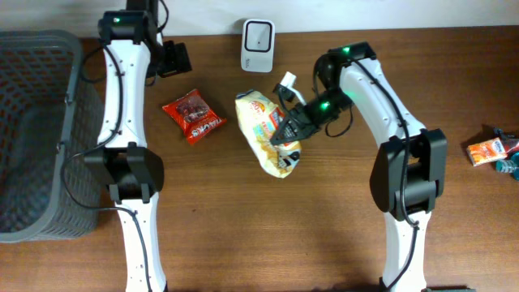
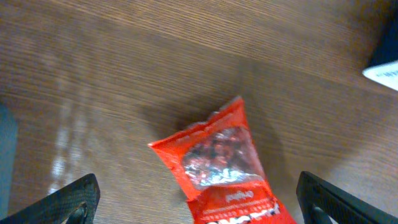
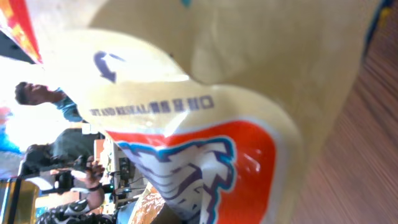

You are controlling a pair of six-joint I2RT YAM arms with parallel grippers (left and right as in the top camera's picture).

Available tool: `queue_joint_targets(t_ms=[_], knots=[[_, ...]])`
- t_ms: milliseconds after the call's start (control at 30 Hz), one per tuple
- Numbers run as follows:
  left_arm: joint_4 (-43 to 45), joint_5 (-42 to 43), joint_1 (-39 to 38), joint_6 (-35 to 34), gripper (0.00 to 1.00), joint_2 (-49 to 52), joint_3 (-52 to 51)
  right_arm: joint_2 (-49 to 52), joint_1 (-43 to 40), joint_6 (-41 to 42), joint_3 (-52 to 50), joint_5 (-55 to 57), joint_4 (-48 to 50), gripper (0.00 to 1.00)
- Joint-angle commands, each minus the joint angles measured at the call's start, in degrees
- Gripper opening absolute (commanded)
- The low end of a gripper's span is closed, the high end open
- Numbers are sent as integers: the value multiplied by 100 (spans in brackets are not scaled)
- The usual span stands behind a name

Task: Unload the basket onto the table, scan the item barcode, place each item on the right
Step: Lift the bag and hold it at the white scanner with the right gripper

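Yellow chip bag (image 1: 258, 122) sits near white scanner (image 1: 258, 35).

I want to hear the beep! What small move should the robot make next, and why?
Probably lift the yellow chip bag toward the white scanner: the right end effector is shut on it, yet the bag sits apart from the scanner.

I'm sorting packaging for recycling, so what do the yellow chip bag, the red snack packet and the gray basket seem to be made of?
Yellow chip bag: seemingly glossy plastic film, creased and catching light.
Red snack packet: shiny plastic film, with a clear window showing the contents.
Gray basket: probably rigid matte plastic, judging by its moulded mesh walls.
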Motion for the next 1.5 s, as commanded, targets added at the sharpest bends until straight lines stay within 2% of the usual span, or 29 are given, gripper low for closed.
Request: queue_joint_targets(t_ms=[0, 233, 333, 433, 500, 567, 667, 700, 1000, 1233, 1467], knots=[[7, -44, 109, -101, 99, -129, -4, -96, 136, -402, 31, -1025, -24, 4], [9, -42, 107, -103, 99, -129, -4, -96, 249, -601, 31, -1266, 15, 4], [9, -42, 107, -103, 99, -129, -4, -96, 234, -466, 31, -1270, 348, 4], [9, -42, 107, -103, 99, -129, -4, -96, 203, 881, 31, -1014, 1368, 4], [9, -42, 107, -101, 99, -129, -4, -96, 210, 2483, 31, -153, 2326, 4], [9, -42, 107, -103, 99, -129, -4, -96, 234, 4697, 31, 1731, 3412, 4], [9, -42, 107, -103, 99, -129, -4, -96, 258, 6019, 39, 3429, 4358, 4], [9, -42, 107, -103, 99, -129, -4, -96, 256, 6238, 39, 3698, 4579, 4], [9, -42, 107, -103, 99, -129, -4, -96, 354, 7560, 39, 6015, 6457, 4], [9, -42, 107, -103, 99, -129, -4, 92, 678, 8419, 39, 6376, 7097, 4], [9, -42, 107, -103, 99, -129, -4, 339, 868, 8454, 37, 6376, 7163, 4]])
